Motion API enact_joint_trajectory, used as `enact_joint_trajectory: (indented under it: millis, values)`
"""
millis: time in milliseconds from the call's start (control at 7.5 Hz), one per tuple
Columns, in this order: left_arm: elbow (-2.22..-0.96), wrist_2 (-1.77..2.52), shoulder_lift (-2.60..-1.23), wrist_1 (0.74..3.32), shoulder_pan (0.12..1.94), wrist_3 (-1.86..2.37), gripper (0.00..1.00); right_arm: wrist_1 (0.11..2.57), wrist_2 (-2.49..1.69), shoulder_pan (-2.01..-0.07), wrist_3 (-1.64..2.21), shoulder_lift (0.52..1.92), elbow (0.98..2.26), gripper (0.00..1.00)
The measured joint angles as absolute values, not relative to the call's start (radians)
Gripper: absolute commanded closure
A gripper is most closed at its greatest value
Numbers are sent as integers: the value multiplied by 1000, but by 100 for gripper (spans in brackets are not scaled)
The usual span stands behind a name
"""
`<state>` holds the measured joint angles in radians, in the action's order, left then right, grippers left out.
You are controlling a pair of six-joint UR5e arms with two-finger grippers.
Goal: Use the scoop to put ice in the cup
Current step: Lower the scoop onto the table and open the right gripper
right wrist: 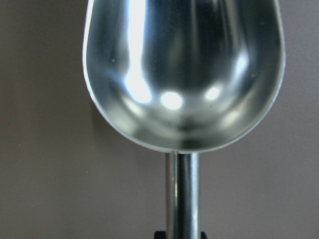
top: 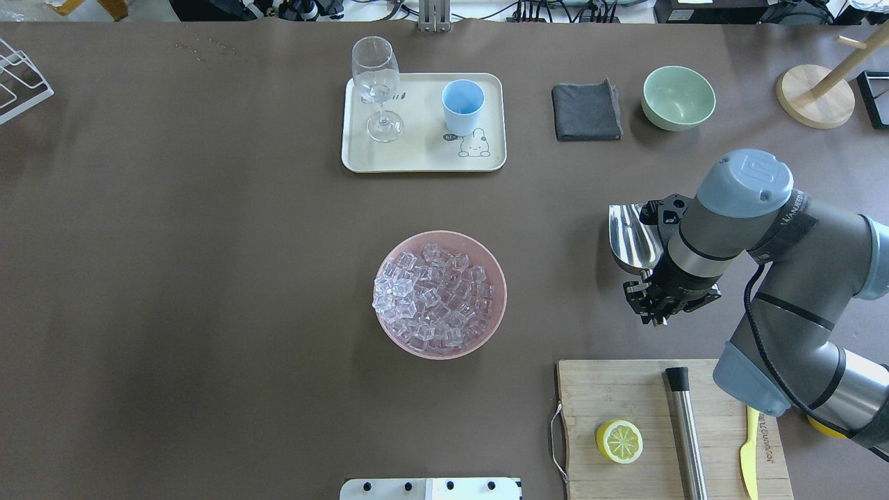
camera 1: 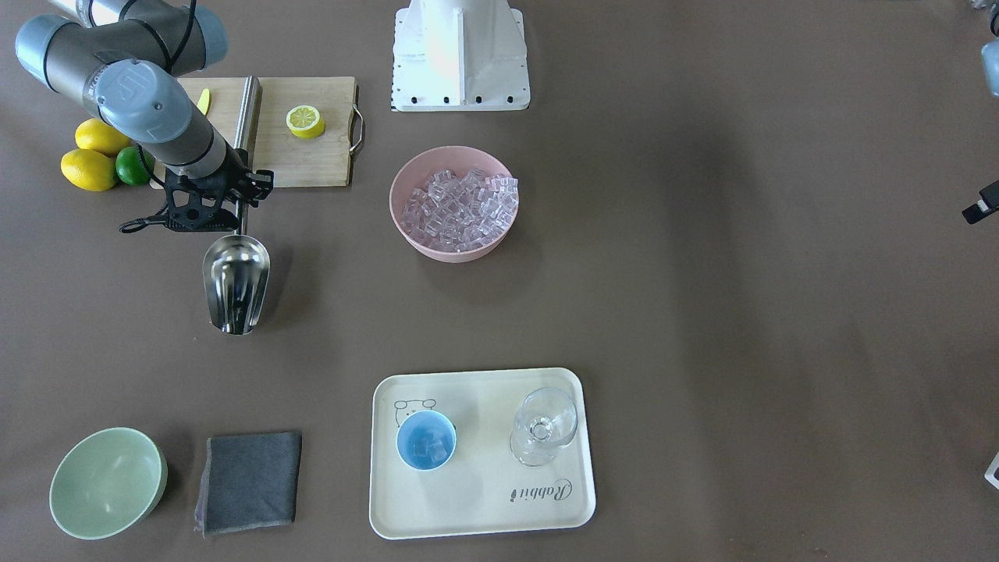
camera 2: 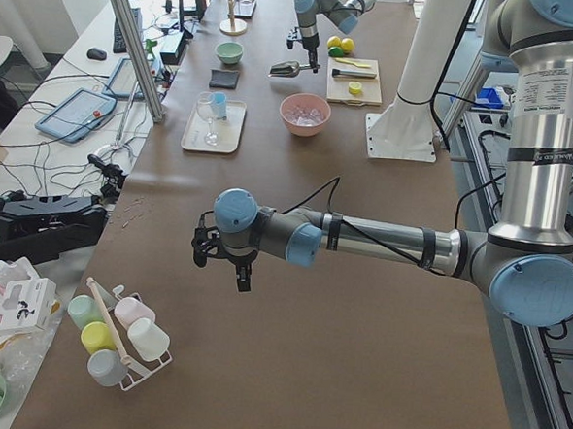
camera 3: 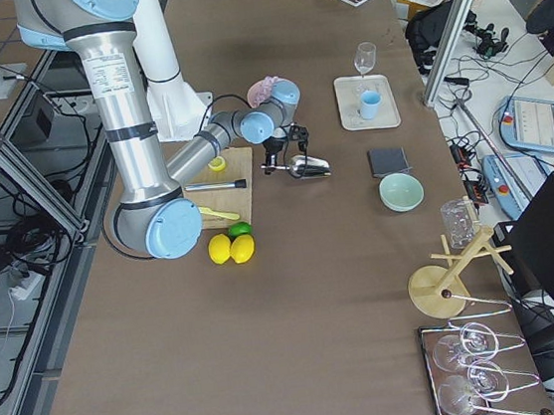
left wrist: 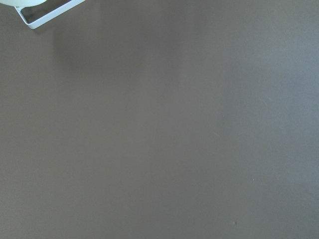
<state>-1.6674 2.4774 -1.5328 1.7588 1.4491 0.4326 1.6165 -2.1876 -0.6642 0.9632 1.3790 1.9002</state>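
Note:
My right gripper (top: 656, 297) is shut on the thin handle of the steel scoop (camera 1: 236, 285). The scoop is held about level to the right of the pink bowl, with its trough (right wrist: 182, 74) empty and pointing away from the robot's base. The ice (camera 1: 460, 207) fills the pink bowl (top: 494, 278) at mid-table. The light-blue cup (camera 1: 426, 442) stands on the cream tray (camera 1: 484, 511) at the far side, with a few cubes in it. My left gripper (camera 2: 223, 261) hangs over bare table far to the left; I cannot tell whether it is open or shut.
A clear stemmed glass (camera 1: 544, 425) shares the tray. A grey cloth (camera 1: 250, 482) and a pale green bowl (camera 1: 105, 482) lie beyond the scoop. The cutting board (top: 625, 396) holds a lemon half, a steel cylinder and a yellow knife. Whole lemons and a lime (camera 1: 134, 166) sit beside it.

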Motion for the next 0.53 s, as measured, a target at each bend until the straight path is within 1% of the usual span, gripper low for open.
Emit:
enact_joint_trajectory:
  millis: [533]
  values:
    - [-1667,2477,-1533,1758,1450,433,3,1591,-2166,-656,969,1378,1881,100]
